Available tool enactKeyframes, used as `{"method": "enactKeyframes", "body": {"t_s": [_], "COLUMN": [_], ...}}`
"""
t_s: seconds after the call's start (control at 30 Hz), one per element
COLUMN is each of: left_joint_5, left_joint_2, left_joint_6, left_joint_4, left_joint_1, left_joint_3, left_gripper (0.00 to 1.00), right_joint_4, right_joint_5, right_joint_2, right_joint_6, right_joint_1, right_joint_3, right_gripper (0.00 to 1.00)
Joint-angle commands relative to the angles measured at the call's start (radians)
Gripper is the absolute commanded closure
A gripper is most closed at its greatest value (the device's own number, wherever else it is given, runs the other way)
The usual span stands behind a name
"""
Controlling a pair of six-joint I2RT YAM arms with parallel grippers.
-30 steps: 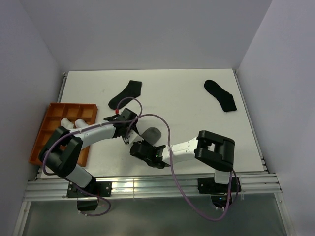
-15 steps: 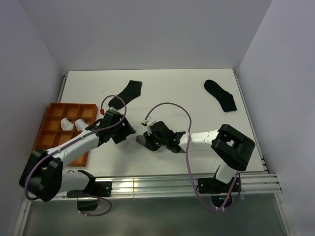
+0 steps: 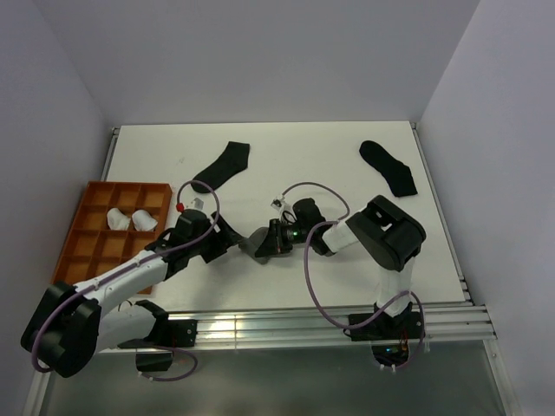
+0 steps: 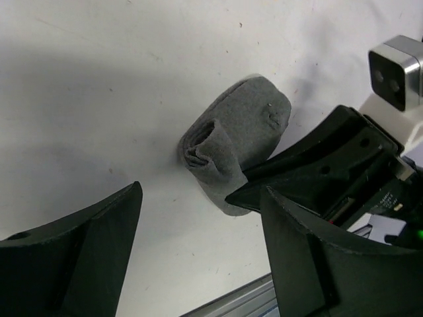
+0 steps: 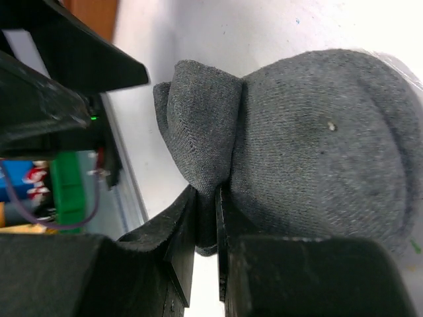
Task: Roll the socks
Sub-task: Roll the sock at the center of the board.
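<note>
Orange tray (image 3: 80, 247) out on the far left, and two white rolled socks (image 3: 117, 217) sit side by side in its far half. Moving right, a black sock (image 3: 223, 166) lies flat towards the back of the white table (image 3: 329, 147), well apart from the action. In front of it the left gripper (image 3: 231, 244) hangs low over the tabletop. Its wrist view shows the jaws spread wide and gripping nothing, with the bundle just ahead of the fingertips and not touching them. And there's the grey sock (image 3: 257, 243), mid-table towards the near edge, a small rolled bundle with its curled end facing that left gripper. The right gripper (image 3: 274, 239) has it from the other side. In the right wrist view the two black fingers (image 5: 165, 264) are squeezed together on a fold at the bundle's edge, cloth pinched tight between them. Over on the far right, a second black sock (image 3: 389, 168) lies flat near the back corner.
</note>
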Motion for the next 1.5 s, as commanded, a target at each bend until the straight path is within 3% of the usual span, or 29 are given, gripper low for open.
{"method": "enactKeyframes", "body": {"t_s": [0.0, 0.67, 0.93, 1.03, 1.2, 1.3, 1.47], "left_joint_5": [0.042, 0.023, 0.017, 0.008, -0.004, -0.037, -0.106], "left_joint_2": [0.032, 0.247, 0.340, 0.382, 0.429, 0.425, 0.416], "left_joint_6": [-0.036, -0.071, -0.057, -0.059, -0.039, -0.036, -0.014], "left_joint_4": [0.134, 0.226, 0.215, 0.192, 0.099, -0.008, -0.197], "left_joint_1": [-0.020, -0.056, -0.056, -0.057, -0.062, -0.071, -0.102], "left_joint_3": [-0.028, -0.017, 0.006, 0.021, 0.073, 0.110, 0.217], "left_gripper": [0.23, 0.36, 0.51, 0.61, 0.68, 0.74, 0.75], "right_joint_4": [0.103, 0.109, 0.109, 0.059, -0.049, -0.136, -0.276], "right_joint_5": [-0.111, -0.154, -0.160, -0.145, -0.100, -0.024, 0.213], "right_joint_2": [0.065, 0.232, 0.257, 0.245, 0.154, 0.066, -0.132], "right_joint_6": [0.113, 0.213, 0.228, 0.192, 0.107, 0.031, -0.116], "right_joint_1": [-0.022, -0.099, -0.112, -0.112, -0.108, -0.088, -0.017], "right_joint_3": [-0.020, -0.009, -0.005, 0.004, 0.011, 0.011, 0.011], "right_gripper": [1.00, 1.00, 1.00, 1.00, 0.88, 0.74, 0.59]}}
